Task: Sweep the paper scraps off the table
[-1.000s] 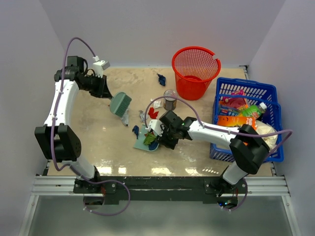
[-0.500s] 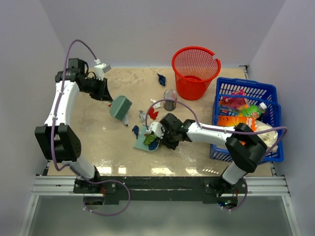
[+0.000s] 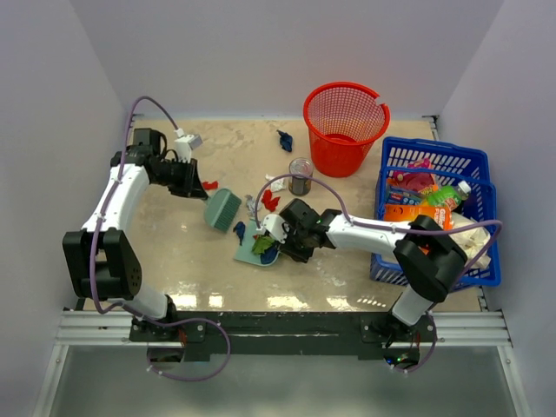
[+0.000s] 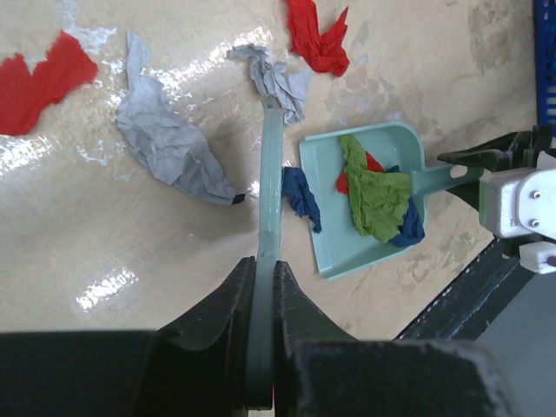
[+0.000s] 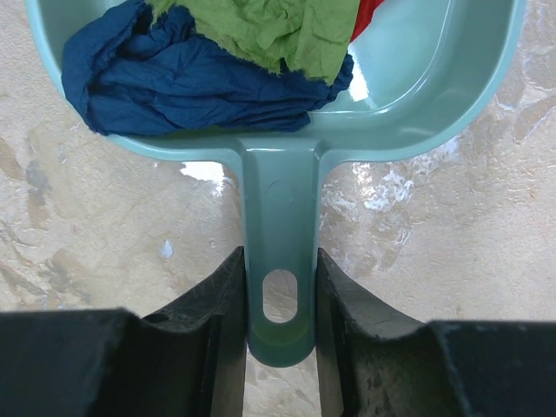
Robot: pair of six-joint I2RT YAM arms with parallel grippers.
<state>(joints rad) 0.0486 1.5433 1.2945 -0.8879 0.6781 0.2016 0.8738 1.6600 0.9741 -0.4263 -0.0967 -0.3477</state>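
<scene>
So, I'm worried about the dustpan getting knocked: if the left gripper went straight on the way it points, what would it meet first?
Probably the grey-blue scrap at the tip of the brush the left gripper holds; the dustpan lies beside that line, though depth is unclear.

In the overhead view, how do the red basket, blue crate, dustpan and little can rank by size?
Largest to smallest:
1. blue crate
2. red basket
3. dustpan
4. can
</scene>
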